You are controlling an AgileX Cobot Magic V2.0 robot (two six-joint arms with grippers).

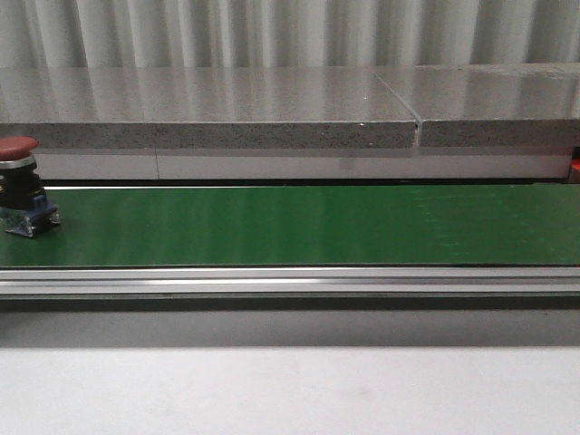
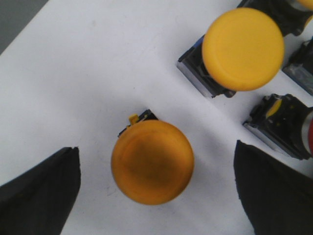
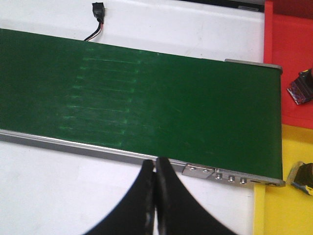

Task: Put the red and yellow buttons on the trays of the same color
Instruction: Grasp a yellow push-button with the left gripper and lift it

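A yellow button [image 2: 152, 161] stands on the white surface, cap facing the left wrist camera. My left gripper [image 2: 156, 156] is open, one finger on each side of that cap with gaps to both. A second yellow button [image 2: 243, 49] stands further off among other button bodies [image 2: 279, 125]. A red button [image 1: 18, 147] rides at the far left of the green belt [image 1: 308, 227] in the front view. My right gripper [image 3: 155, 169] is shut and holds nothing, just off the belt's [image 3: 146, 98] near rail. Beyond the belt's end lie the red tray [image 3: 288, 49] and the yellow tray [image 3: 283, 210].
A dark button body [image 3: 301, 88] lies in the red tray and another piece [image 3: 303, 177] in the yellow tray. A black cable plug [image 3: 99, 12] rests beyond the belt. A grey stone ledge [image 1: 272, 113] runs behind the belt. Neither arm shows in the front view.
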